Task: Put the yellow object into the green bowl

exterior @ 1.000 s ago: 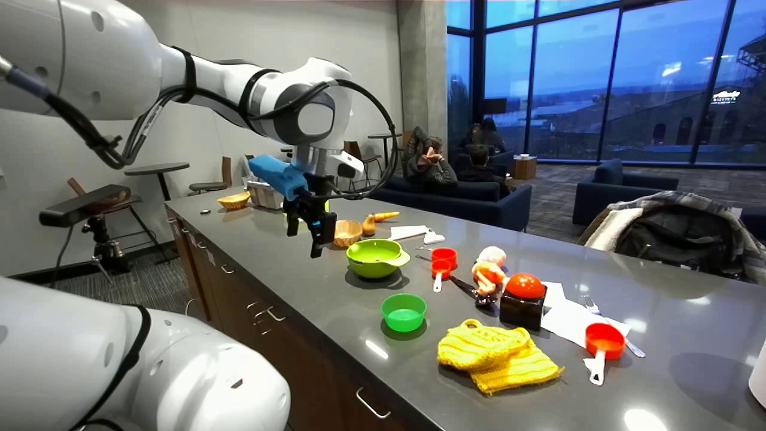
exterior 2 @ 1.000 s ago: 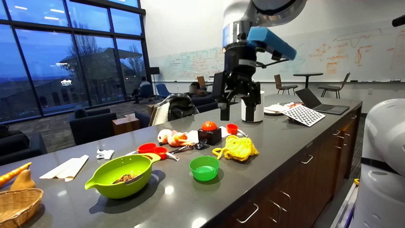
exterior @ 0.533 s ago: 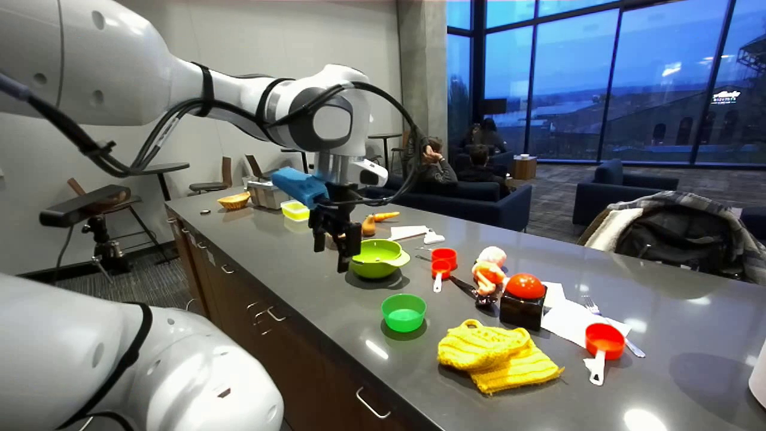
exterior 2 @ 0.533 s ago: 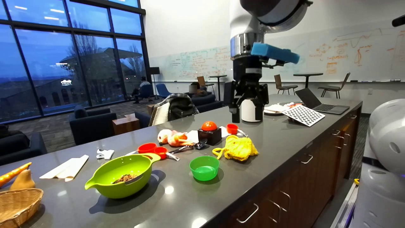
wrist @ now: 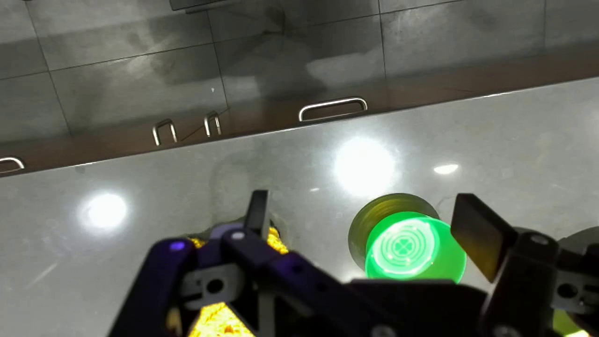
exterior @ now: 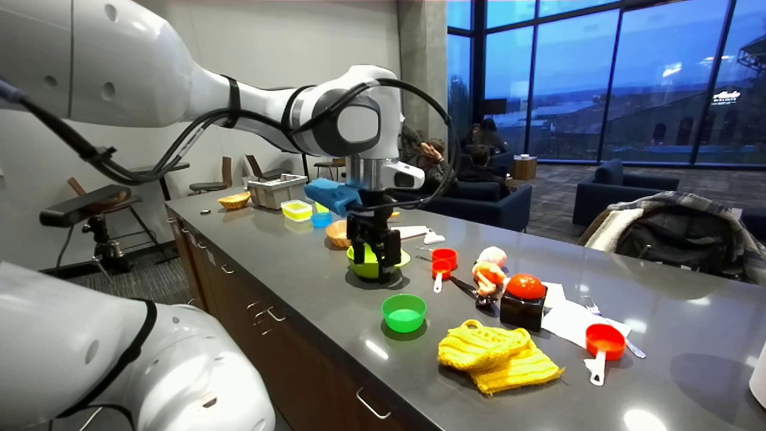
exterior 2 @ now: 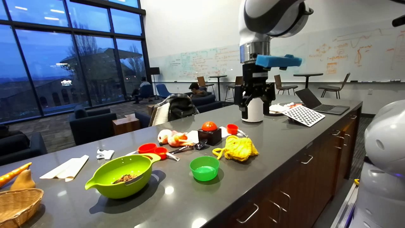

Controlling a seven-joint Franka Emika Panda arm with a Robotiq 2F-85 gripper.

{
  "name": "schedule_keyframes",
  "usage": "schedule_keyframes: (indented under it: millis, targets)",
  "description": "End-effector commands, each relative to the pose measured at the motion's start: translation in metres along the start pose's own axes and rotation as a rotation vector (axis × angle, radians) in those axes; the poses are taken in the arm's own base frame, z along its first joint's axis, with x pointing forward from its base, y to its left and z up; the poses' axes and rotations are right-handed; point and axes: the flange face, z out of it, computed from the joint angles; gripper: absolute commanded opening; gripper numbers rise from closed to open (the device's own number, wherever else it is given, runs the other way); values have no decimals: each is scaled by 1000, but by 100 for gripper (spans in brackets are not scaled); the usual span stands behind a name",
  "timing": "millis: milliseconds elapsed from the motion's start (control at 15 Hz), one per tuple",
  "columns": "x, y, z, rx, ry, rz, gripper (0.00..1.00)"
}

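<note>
Seen above dark grey, glossy tabletop [exterior 2: 275, 139] in both exterior views: black two-finger gripper [exterior 2: 255, 111], parted wide, grasping nothing. Spread so, probably, to straddle crumpled yellow knitted cloth [exterior: 495, 357], found on the tabletop just beside, not in, small translucent green plastic bowl [exterior: 404, 317]. Set upright there, presumably to receive from above after a short carry. Likely the intended target, rather than larger lime-green spouted bowl [exterior 2: 118, 190] holding brown crumbs [exterior 2: 124, 178]. Writing: illuminated white sign [exterior: 726, 96] outdoors, not reliably readable; orange whiteboard handwriting [exterior 2: 331, 68], illegible. No brand discernible on gripper.

Navy armchairs [exterior 2: 93, 128], whiteboard [exterior 2: 335, 60] and tall windows [exterior 2: 46, 63] mark a shared lounge.
</note>
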Motion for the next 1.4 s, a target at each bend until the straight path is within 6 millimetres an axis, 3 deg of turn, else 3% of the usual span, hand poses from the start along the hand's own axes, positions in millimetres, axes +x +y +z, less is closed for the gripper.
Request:
schedule_keyframes:
  millis: [0, 400, 533, 1067, 1333]
  targets:
    - [-1, -2, 0, -3, 0, -4, 100]
    - [-1, -3, 0, -4, 0, -7, 100]
    - [11, 0, 13, -6, -38, 3, 100]
    - [93, 41, 69, 77, -182, 18, 100]
    - [140, 50, 82, 45, -141, 86, 100]
